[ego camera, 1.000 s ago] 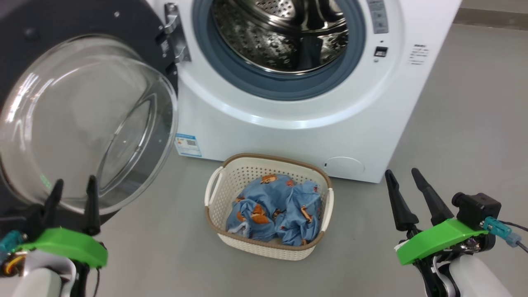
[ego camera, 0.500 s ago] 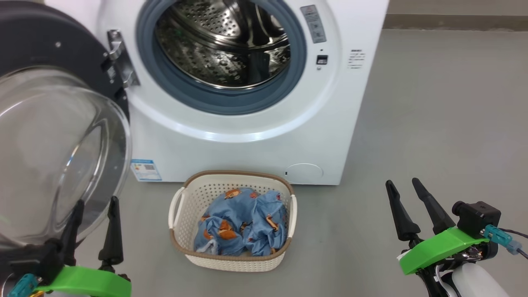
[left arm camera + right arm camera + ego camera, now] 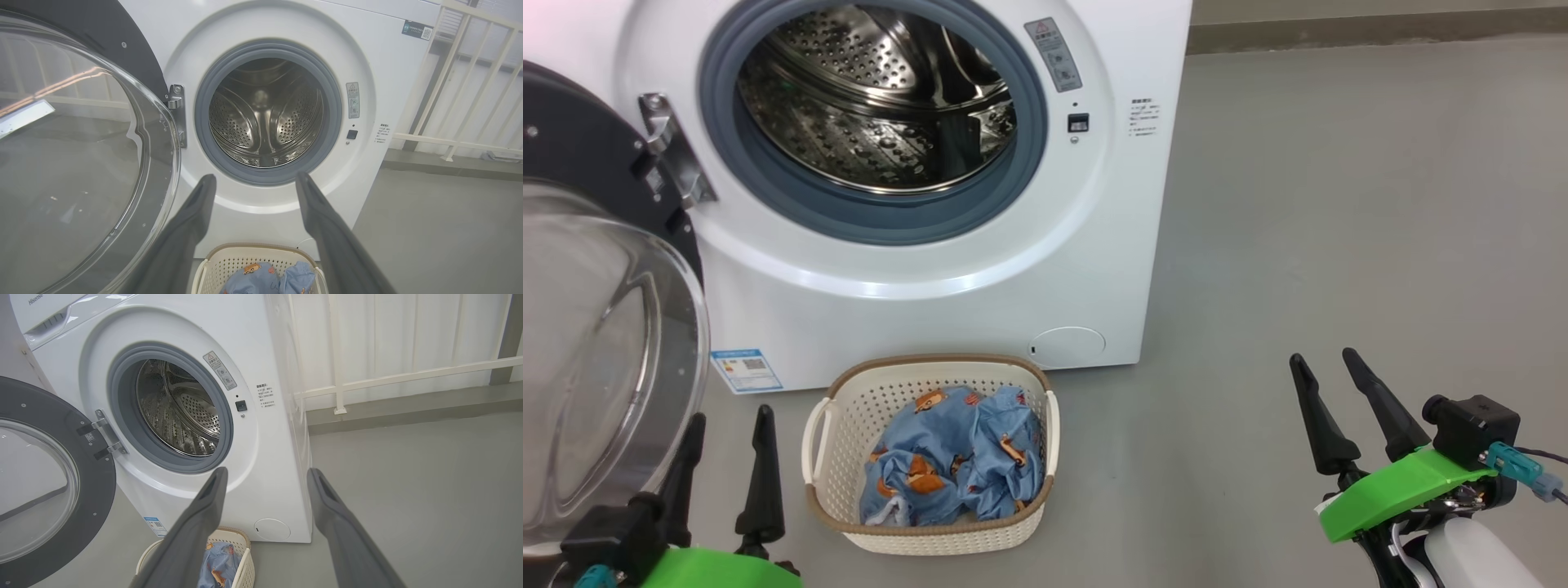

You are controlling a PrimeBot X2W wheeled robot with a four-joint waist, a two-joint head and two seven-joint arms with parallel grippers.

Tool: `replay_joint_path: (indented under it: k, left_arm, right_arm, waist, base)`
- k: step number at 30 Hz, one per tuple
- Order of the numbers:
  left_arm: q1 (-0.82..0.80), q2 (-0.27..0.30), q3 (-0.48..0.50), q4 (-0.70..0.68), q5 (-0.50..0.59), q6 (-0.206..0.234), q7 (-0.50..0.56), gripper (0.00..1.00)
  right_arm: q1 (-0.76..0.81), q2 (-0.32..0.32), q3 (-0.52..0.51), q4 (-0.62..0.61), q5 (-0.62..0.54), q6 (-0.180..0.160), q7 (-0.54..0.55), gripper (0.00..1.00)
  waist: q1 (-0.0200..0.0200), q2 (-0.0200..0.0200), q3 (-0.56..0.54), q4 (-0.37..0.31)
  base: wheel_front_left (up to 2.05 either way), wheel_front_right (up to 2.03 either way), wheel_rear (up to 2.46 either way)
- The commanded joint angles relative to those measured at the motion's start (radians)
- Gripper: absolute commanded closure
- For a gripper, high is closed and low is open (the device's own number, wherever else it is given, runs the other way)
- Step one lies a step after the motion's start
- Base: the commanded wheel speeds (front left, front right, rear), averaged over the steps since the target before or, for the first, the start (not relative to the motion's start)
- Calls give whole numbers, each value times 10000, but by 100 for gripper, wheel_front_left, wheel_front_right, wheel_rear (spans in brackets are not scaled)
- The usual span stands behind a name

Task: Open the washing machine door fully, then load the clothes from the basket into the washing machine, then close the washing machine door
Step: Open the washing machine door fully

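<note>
The washing machine fills the upper left of the head view; its round mouth is open and the shiny steel drum inside looks bare. The washing machine door hangs swung out at the far left of the frame, with its clear glass bowl bulging out. It looks open all the way, but the left edge of the picture cuts it off, so that is hard to say for sure. So the first step seems done; the step in hand is the loading, and it has not begun.

The basket sits on the grey floor at the bottom middle of the frame, just in front of the machine and below its mouth; the clothes lie bunched up inside it, blue with little orange pictures.

The left gripper is at the lower left, just beside the basket; its two dark fingers are spread apart and hold nothing. The right gripper is at the lower right, well apart from the basket; its fingers are spread and bare too.

Next, I think one gripper must go down into the basket, pinch a good bunch of cloth, lift it over the rim, and carry it up into the drum. The left one is nearer; the cloth is soft and floppy, so a weak pinch could let it slip.
</note>
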Motion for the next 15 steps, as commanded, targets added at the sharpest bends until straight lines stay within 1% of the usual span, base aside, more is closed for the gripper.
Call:
replay_joint_path:
  k: [1, 6, 15]
  left_arm:
    - [-202, 135, 368, -210, -2, 26, -127, 0]
    - [-208, 51, 336, -93, -21, -48, -287, 0]
    - [-213, -71, 258, 198, -32, -153, -454, 0]
  right_arm:
    - [-320, -121, 141, -286, -50, 46, -120, 0]
    - [-375, -177, 91, -295, -166, 46, -120, 0]
    - [-382, -246, -47, -274, -363, 46, -120, 0]
  waist:
    - [0, 0, 9, -130]
    - [0, 0, 34, -267]
    - [0, 0, 29, -292]
  base:
    - [0, 0, 0]
    - [0, 0, 0]
    - [0, 0, 0]
